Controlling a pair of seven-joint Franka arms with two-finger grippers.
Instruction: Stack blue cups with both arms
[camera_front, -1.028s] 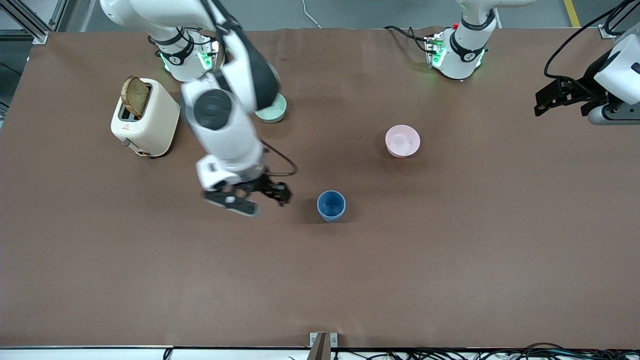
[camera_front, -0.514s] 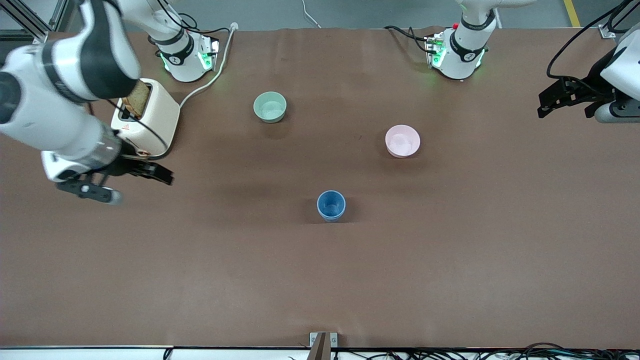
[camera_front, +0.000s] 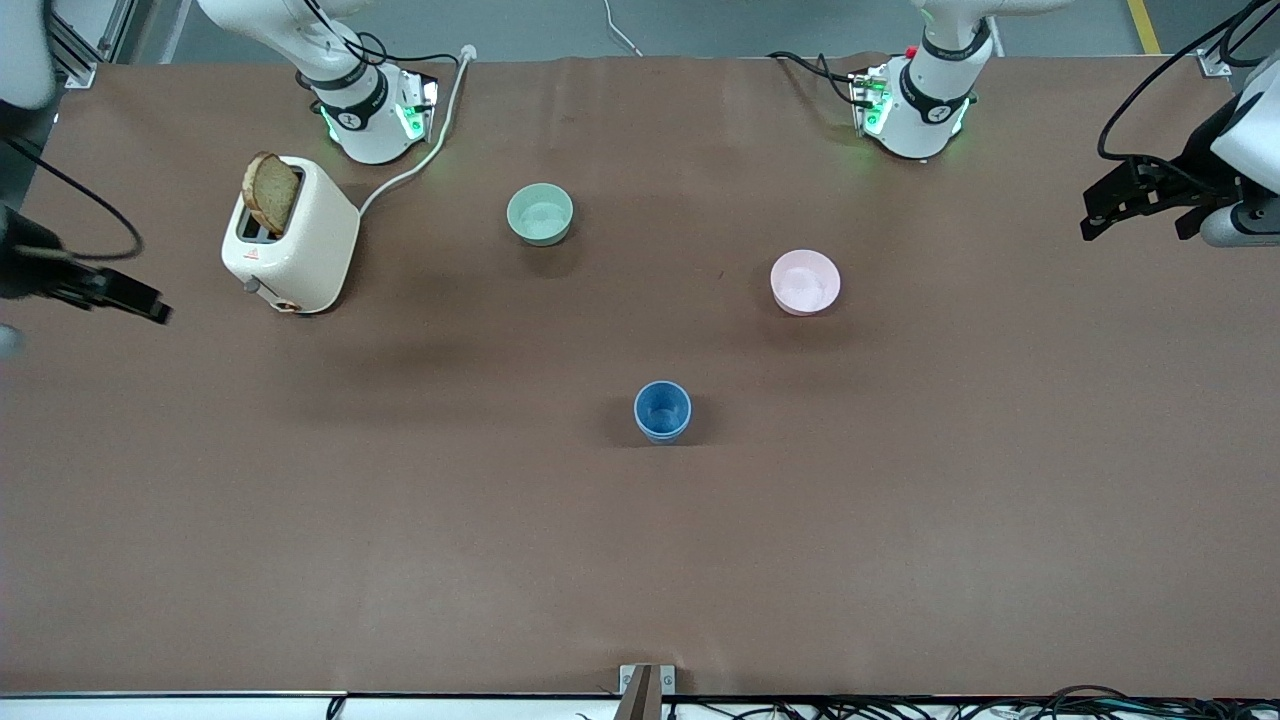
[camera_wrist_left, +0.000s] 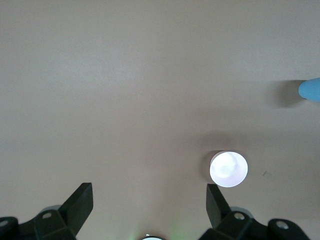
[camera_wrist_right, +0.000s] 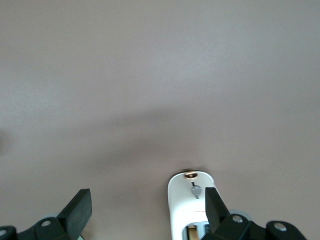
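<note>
A blue cup (camera_front: 662, 411) stands upright near the middle of the table. I see only this one blue cup shape; no second cup stands apart from it. Its edge shows in the left wrist view (camera_wrist_left: 311, 90). My right gripper (camera_front: 85, 322) is open and empty, up over the right arm's end of the table beside the toaster; its jaws stand wide apart in the right wrist view (camera_wrist_right: 146, 206). My left gripper (camera_front: 1138, 228) is open and empty, up over the left arm's end of the table, jaws wide apart in its wrist view (camera_wrist_left: 150, 201).
A cream toaster (camera_front: 292, 238) with a slice of bread stands at the right arm's end, also in the right wrist view (camera_wrist_right: 192, 207). A pale green bowl (camera_front: 540, 213) and a pink bowl (camera_front: 805, 282) sit farther from the camera than the cup. The pink bowl shows in the left wrist view (camera_wrist_left: 228, 169).
My right arm has swung from beside the blue cup out to its own end of the table, past the toaster. My left gripper has drifted slightly outward. The cup has not moved.
</note>
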